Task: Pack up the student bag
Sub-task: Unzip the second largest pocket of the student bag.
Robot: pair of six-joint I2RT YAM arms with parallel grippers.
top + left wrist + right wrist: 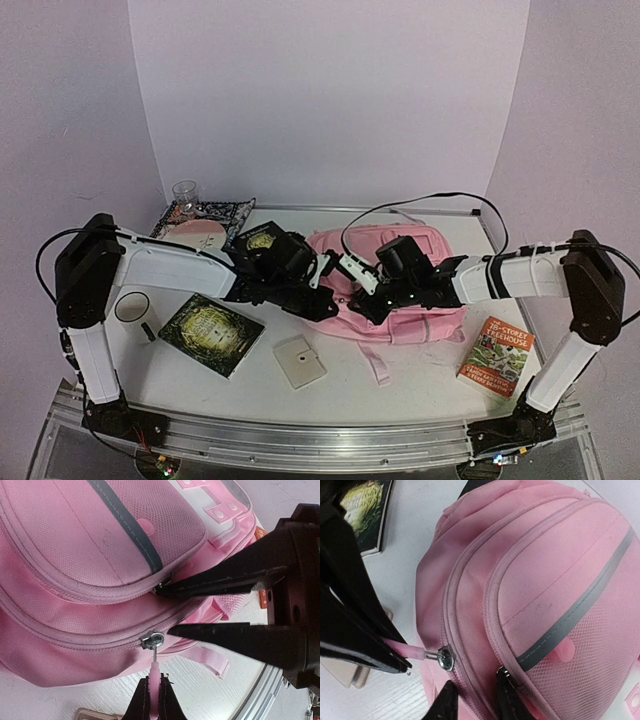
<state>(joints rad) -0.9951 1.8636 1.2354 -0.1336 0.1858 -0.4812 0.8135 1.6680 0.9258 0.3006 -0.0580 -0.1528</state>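
the student bag (430, 322) lies front-up mid-table between the arms. its main zipper's pink pull (155, 672) points toward the left arm and is pinched tight in the left gripper (156, 682). the right gripper (475, 680) straddles the fabric band just beside the slider, jaws part-spread; whether it grips cannot be told. a green book (210, 333), a beige wallet (299, 361) and a red book (497, 357) lie off the zipper's run.

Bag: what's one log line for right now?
left gripper: shut on zip pull | right gripper: astride bag seam
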